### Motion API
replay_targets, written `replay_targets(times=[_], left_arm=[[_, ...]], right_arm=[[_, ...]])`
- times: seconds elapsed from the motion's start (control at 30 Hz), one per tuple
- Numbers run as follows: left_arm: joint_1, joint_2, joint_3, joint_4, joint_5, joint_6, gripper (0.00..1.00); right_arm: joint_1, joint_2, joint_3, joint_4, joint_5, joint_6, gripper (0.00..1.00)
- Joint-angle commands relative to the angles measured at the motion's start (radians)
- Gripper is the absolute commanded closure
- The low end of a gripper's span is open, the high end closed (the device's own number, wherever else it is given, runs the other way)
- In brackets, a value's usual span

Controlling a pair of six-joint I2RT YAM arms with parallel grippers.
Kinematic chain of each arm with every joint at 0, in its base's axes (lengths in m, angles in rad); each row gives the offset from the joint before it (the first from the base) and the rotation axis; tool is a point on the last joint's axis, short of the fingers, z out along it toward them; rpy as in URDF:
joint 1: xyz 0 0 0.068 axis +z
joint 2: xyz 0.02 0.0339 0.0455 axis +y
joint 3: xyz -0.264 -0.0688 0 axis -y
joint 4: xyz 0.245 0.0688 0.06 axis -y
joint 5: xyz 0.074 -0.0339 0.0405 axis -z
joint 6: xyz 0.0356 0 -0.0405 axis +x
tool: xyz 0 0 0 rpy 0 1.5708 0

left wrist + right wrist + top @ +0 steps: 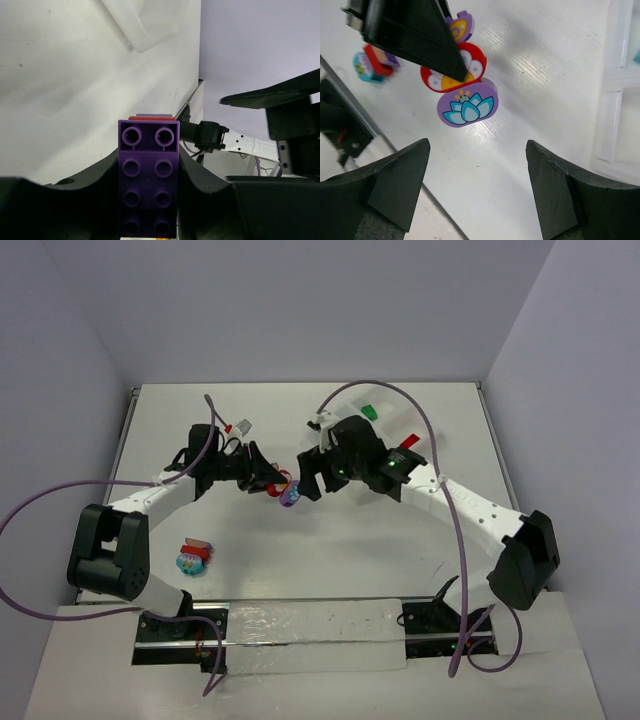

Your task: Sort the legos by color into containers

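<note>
In the middle of the top view the left claw [268, 483] pinches the brick clump [288, 492] tight, and the empty, wide-open right claw [309, 481] sits just right of it.

purple brick [149, 185] — smooth glossy plastic, moulded studs; printed lego clump [465, 102] glossy plastic too; right gripper fingers [395, 180] matt black plastic, faintly grainy; table [530, 60] white, satin, fine streaky grain; tray [620, 75] — clear translucent plastic
</note>
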Motion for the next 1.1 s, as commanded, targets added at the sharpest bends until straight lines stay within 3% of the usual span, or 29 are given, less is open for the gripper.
replay_targets(times=[0.0,0.17,0.43,1.07], left_arm=[[0.019,-0.036,0.000,0.074,0.022,-0.036,1.00],[0.040,-0.089,-0.043,0.222,0.073,-0.162,1.00],[0.042,-0.146,-0.101,0.492,0.126,-0.342,1.00],[0.045,-0.175,-0.136,0.745,0.144,-0.512,1.00]], right_arm=[[-0.084,-0.086,-0.020,0.048,-0.139,0.089,0.15],[-0.195,-0.116,-0.111,0.186,-0.351,0.224,0.15],[-0.239,-0.099,-0.183,0.422,-0.546,0.449,0.15],[-0.242,-0.001,-0.239,0.697,-0.665,0.647,0.15]])
